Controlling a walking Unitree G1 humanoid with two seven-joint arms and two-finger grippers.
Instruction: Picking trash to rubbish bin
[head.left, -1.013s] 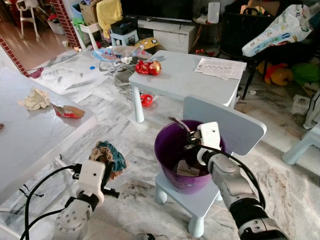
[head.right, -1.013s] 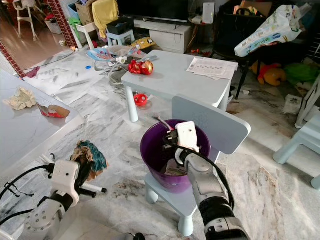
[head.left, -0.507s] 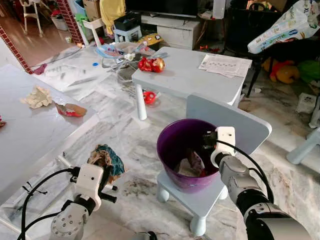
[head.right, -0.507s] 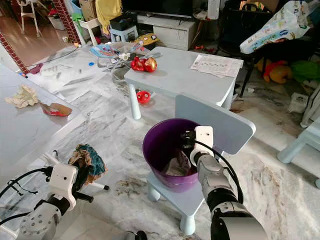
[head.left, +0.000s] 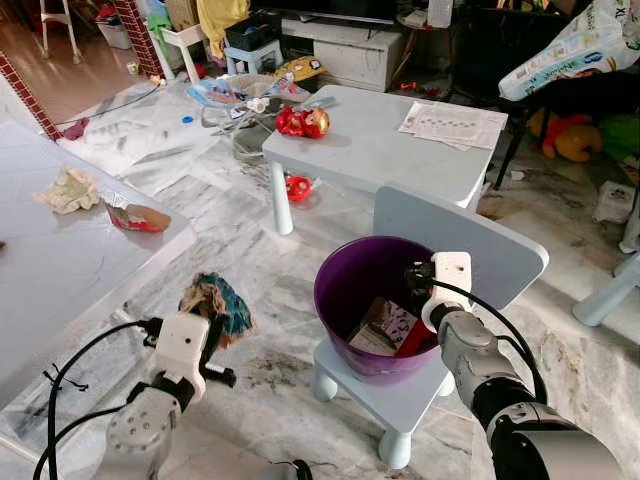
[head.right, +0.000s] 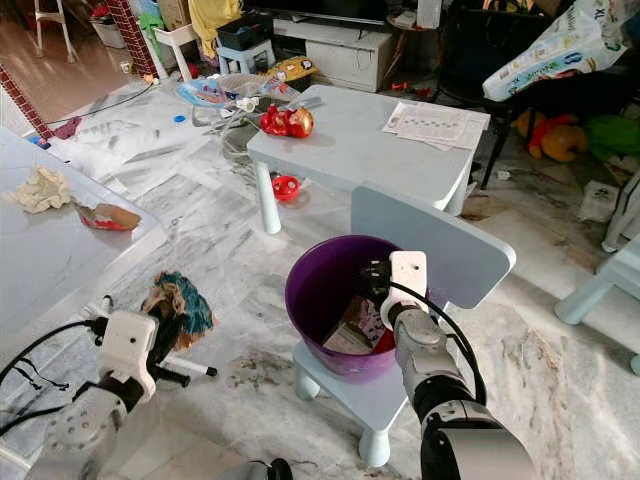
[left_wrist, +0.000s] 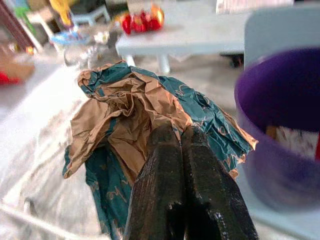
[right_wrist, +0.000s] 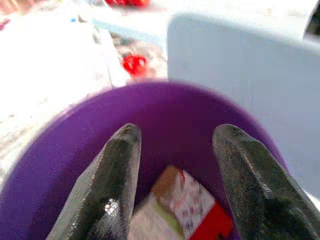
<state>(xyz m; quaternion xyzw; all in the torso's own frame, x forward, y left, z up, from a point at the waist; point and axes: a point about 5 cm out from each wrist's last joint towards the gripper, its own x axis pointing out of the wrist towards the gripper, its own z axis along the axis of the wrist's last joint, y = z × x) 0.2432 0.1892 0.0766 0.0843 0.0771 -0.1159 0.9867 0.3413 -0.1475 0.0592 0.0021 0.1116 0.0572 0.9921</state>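
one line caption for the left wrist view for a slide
Left gripper shut on a crumpled teal-and-brown wrapper, purple bin just beyond.

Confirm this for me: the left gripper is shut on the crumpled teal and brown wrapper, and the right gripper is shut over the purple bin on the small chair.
One detail is wrong. The right gripper is open, not shut: the right wrist view shows its two fingers spread apart above the purple bin. The rest holds: the left gripper is shut on the crumpled teal and brown wrapper, and the bin stands on the small chair.
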